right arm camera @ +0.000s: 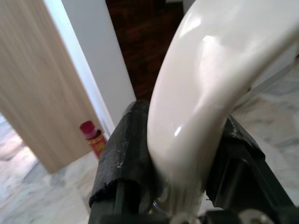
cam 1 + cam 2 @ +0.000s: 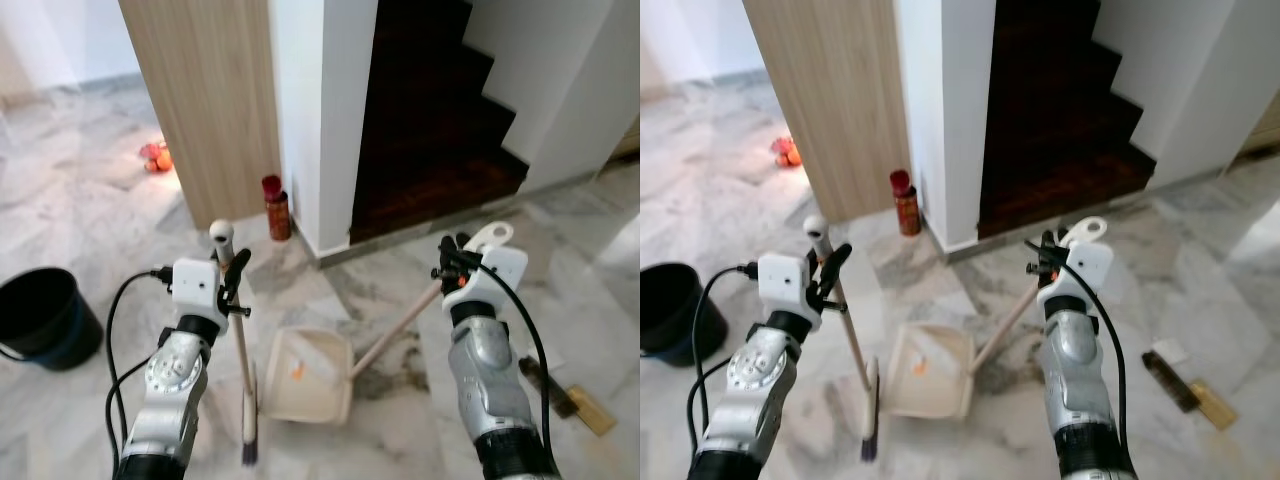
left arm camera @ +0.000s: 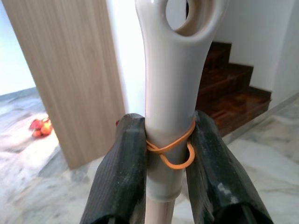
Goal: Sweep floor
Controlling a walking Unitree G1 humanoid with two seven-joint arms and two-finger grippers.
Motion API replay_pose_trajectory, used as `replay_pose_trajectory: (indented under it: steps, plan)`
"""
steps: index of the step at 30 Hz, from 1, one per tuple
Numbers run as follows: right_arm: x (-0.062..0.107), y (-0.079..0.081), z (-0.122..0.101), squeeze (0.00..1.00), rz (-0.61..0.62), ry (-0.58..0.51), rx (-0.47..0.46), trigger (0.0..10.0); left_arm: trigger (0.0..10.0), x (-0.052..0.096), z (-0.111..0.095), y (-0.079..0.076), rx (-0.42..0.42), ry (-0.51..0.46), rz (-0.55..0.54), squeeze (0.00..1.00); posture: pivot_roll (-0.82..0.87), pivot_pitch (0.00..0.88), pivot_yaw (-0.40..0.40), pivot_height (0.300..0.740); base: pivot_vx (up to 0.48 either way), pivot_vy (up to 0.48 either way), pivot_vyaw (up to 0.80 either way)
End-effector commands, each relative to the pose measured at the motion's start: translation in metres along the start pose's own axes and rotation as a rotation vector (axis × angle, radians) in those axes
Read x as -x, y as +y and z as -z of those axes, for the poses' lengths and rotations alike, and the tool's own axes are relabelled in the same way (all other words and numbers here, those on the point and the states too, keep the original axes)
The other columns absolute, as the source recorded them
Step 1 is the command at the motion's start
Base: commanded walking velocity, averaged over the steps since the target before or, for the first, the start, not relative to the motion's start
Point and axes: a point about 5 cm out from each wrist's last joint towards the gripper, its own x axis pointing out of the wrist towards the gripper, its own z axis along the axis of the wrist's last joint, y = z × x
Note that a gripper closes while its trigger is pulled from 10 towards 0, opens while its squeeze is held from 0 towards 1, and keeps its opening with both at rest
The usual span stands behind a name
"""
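Far left on the marble floor (image 2: 80,190): a black bucket (image 2: 40,315). Beyond it, small orange-red objects (image 2: 155,157) lie near a wood-panelled wall (image 2: 205,100).

Left gripper (image 2: 235,275) is clamped on the upper end of the broom (image 2: 243,370); in the left wrist view both black fingers (image 3: 119,172) press the grey handle cap, where an orange rubber band (image 3: 170,147) is looped. Broom stands nearly upright, bristles on the floor just left of the dustpan.

Centre: cream dustpan (image 2: 310,375) rests flat on the floor, an orange scrap (image 2: 296,371) inside. A red bottle (image 2: 276,208) stands at the wall's foot, beside the white pillar (image 2: 320,110).

Right gripper (image 2: 452,262) is closed on the dustpan's long handle (image 2: 395,335) near its white looped top; the handle slopes down leftward to the pan. Dark wooden stairs (image 2: 430,120) rise behind. Far right, a brown strip (image 2: 565,395) lies on the floor.
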Motion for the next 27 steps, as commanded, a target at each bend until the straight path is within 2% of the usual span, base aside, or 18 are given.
replay_pose_trajectory:
  steps: [1, 27]
  plan:
    - [-0.0050, 0.0019, -0.0138, 0.00, -0.008, -0.057, 0.010, 10.0, 10.0, -0.0043, -0.0115, 0.0031, -0.003, -0.053, -0.003, 0.00, 0.10, 0.000, -0.004, 0.740, 0.000, 0.289, 0.00]
    - [-0.0043, 0.0050, -0.0119, 0.00, -0.024, -0.045, 0.018, 10.0, 10.0, -0.0047, -0.0113, 0.0044, -0.010, -0.045, -0.003, 0.00, 0.10, 0.000, 0.000, 0.740, 0.000, 0.289, 0.00]
